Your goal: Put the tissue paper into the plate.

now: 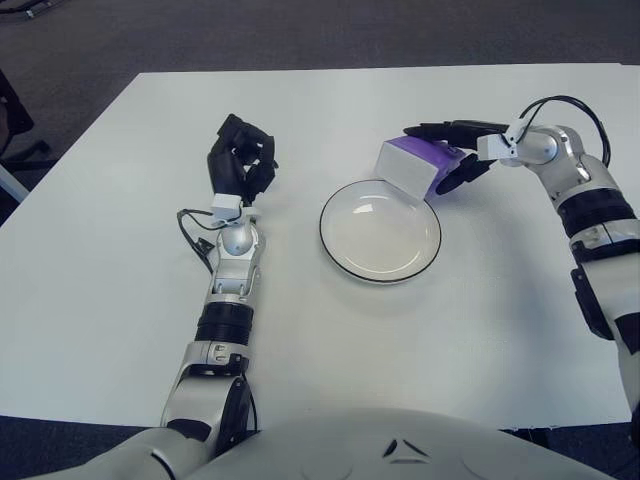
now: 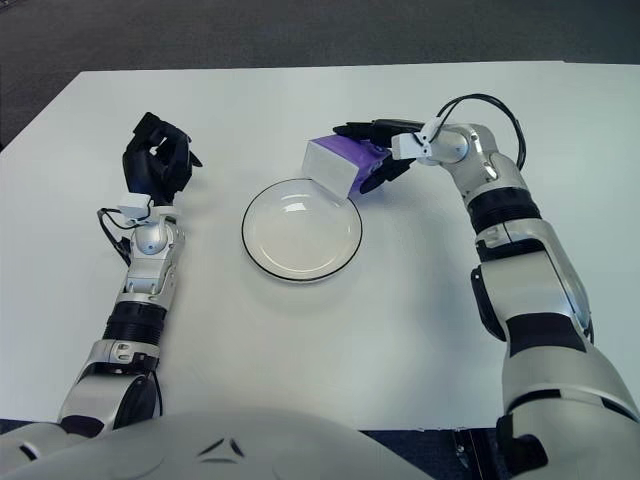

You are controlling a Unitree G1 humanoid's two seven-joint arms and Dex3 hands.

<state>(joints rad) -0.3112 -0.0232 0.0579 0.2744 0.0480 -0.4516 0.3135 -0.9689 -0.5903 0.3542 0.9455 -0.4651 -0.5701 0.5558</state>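
A purple and white tissue box [image 1: 412, 166] stands at the far right rim of the round, black-rimmed plate [image 1: 375, 240], tipped with its white end toward the dish. My right hand [image 1: 432, 157] reaches in from the right and straddles the box: its long fingers [image 1: 440, 130] lie along the far top edge and the thumb [image 1: 456, 175] sits by the near right side. The fingers are still extended, open, and I cannot see a firm hold. The plate holds nothing. My left hand [image 1: 241, 165] shows to the left of the plate, curled and idle.
The white table [image 1: 120, 280] spreads wide around the plate, with its far edge [image 1: 300, 70] beyond the box. A dark cable [image 1: 190, 235] loops beside my left wrist. Another cable [image 1: 565, 105] arcs over my right wrist.
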